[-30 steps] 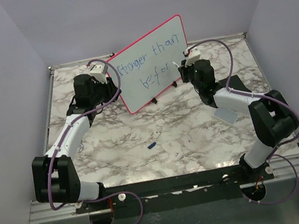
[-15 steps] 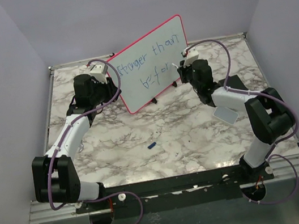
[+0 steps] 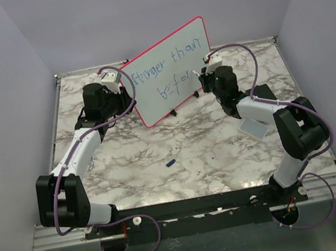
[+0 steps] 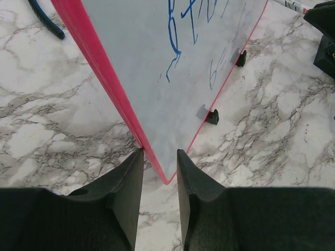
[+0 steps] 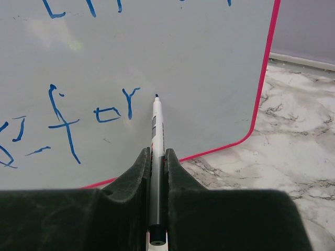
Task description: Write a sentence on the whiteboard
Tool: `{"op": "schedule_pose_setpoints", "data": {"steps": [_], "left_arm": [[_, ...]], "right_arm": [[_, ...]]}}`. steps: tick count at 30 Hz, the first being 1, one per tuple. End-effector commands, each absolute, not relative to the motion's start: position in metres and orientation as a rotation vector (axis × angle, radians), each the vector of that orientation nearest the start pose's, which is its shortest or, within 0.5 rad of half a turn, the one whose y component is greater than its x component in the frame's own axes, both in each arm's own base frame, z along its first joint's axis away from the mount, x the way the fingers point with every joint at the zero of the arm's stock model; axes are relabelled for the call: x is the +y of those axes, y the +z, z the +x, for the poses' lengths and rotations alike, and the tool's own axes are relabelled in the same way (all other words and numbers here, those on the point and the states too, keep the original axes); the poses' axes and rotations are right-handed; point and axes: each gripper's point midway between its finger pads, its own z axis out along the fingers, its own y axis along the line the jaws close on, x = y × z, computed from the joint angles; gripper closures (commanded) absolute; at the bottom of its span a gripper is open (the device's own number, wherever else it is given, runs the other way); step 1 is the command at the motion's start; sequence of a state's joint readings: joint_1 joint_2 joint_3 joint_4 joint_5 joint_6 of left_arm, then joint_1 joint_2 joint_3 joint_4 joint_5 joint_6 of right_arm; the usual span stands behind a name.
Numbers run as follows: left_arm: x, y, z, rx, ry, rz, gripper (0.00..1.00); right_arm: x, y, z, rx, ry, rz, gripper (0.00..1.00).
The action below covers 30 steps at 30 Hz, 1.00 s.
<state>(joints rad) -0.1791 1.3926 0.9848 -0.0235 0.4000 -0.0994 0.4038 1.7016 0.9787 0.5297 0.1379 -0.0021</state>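
The whiteboard [image 3: 172,73] stands tilted on two black feet at the back of the table. The sentence [image 3: 169,62] in blue reads "Stronger than" with "befor" in the row below [image 5: 99,112]. My right gripper [image 5: 155,151] is shut on a white marker [image 5: 156,125]. The marker's blue tip touches the board just right of the "r". In the top view this gripper [image 3: 203,76] is at the board's lower right. My left gripper [image 4: 159,152] straddles the board's lower left corner [image 4: 157,78], its jaws partly open around the pink frame, and it also shows in the top view [image 3: 126,98].
A small grey pad [image 3: 254,128] lies on the marble table by my right arm, next to a black block [image 3: 267,92]. A small blue cap [image 3: 170,162] lies mid-table. The board's black feet [image 4: 212,116] rest on the table. Purple walls close in on three sides.
My right gripper has barely moved at the board with the marker. The left arm and the board have not moved.
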Motion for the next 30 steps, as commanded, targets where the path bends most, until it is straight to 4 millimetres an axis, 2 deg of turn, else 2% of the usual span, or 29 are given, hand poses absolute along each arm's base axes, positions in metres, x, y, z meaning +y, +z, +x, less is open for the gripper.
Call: {"op": "schedule_pose_setpoints", "data": {"steps": [1,19,30], "left_arm": [[-0.148,0.205,0.395,1.943,-0.577,0.369,0.67],[-0.148,0.205,0.395,1.942,-0.574,0.371,0.67],[-0.148,0.206,0.395,1.940,-0.573,0.371,0.67]], "right_arm": [[0.176,0.174,0.490,1.736,0.150,-0.237,0.99],[0.164,0.184,0.498,1.714,0.109,-0.199,0.99],[0.179,0.179,0.497,1.717,0.173,-0.279,0.99]]}}
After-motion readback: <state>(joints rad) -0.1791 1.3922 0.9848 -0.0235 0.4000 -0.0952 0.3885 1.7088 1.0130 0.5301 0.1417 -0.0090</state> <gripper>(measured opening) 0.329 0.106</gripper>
